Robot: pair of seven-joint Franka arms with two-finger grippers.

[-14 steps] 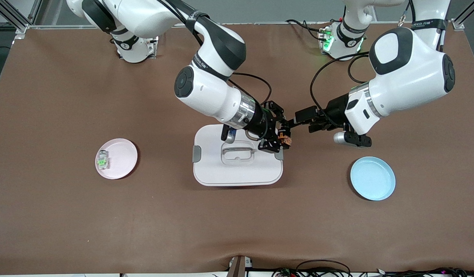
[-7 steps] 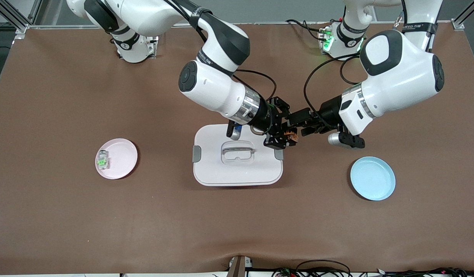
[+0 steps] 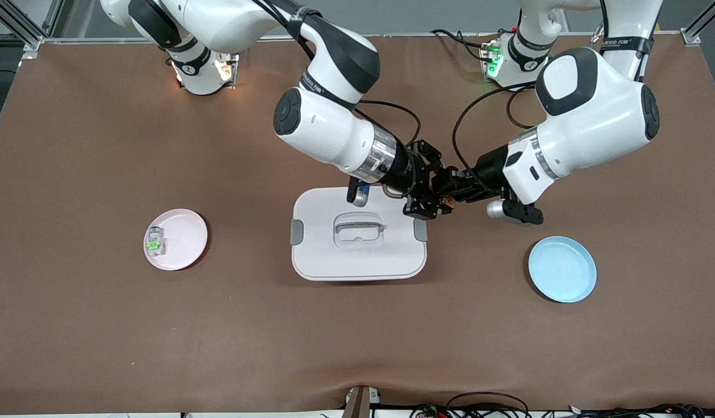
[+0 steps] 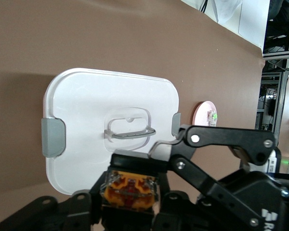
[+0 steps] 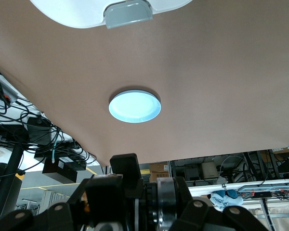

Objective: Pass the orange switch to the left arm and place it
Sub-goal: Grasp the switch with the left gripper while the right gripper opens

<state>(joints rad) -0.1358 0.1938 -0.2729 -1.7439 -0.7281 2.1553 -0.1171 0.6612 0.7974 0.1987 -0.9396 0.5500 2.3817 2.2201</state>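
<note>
The orange switch [image 3: 447,201] hangs in the air between both grippers, over the table just off the box's edge toward the left arm's end. My right gripper [image 3: 437,200] is shut on it, reaching over the corner of the white box [image 3: 357,255]. My left gripper [image 3: 453,189] meets it from the other end. In the left wrist view the switch [image 4: 130,187] sits between the left gripper's [image 4: 130,192] black fingers, which press both its sides, with the box [image 4: 86,110] below. In the right wrist view only an orange sliver [image 5: 85,206] shows.
A pink plate [image 3: 176,239] holding a clear block with a green centre [image 3: 154,242] lies toward the right arm's end. A blue plate [image 3: 562,269] lies toward the left arm's end, nearer the front camera than the grippers; it shows in the right wrist view [image 5: 135,106].
Both grippers have moved together beside the box's edge. The left gripper has closed the gap and now has the switch between its fingers, while the right gripper still holds it.
</note>
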